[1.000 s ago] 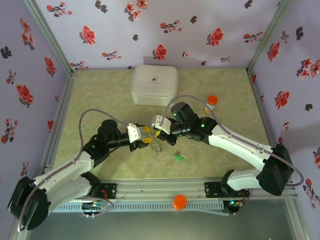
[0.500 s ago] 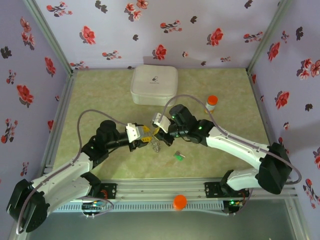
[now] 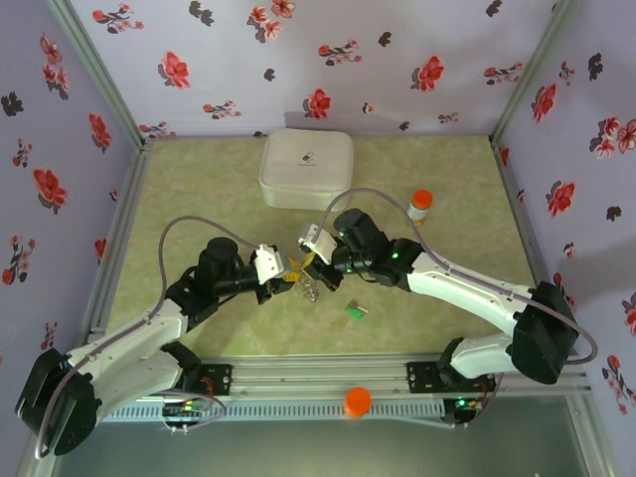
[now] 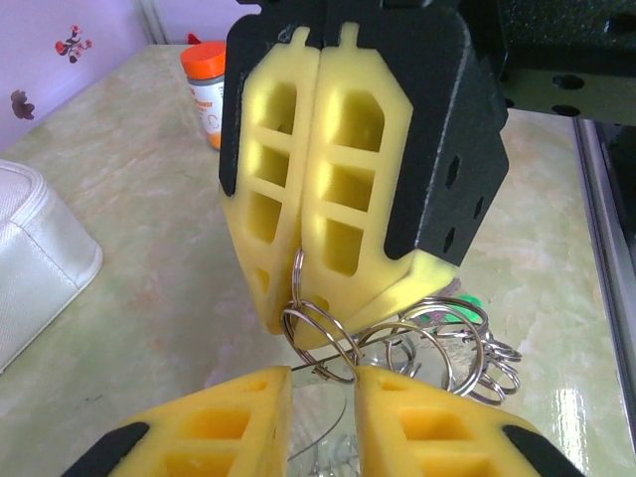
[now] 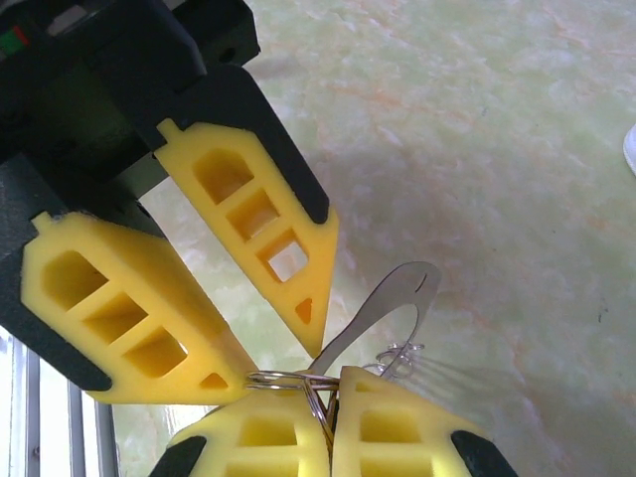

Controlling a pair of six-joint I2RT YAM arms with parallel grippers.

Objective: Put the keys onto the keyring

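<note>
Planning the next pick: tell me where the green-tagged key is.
In the top view the green-tagged key lies on the table, just right of centre, nearer the arm bases than the right gripper.

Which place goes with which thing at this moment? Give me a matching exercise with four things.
Things
1. white case
2. orange-capped bottle
3. green-tagged key
4. metal rings

Places
A. pinched in the shut right claw
B. at the back of the table, near the middle
C. lying loose toward the table's front edge
D. standing upright toward the back right

Pairs: 1-B, 2-D, 3-C, 4-A
</note>
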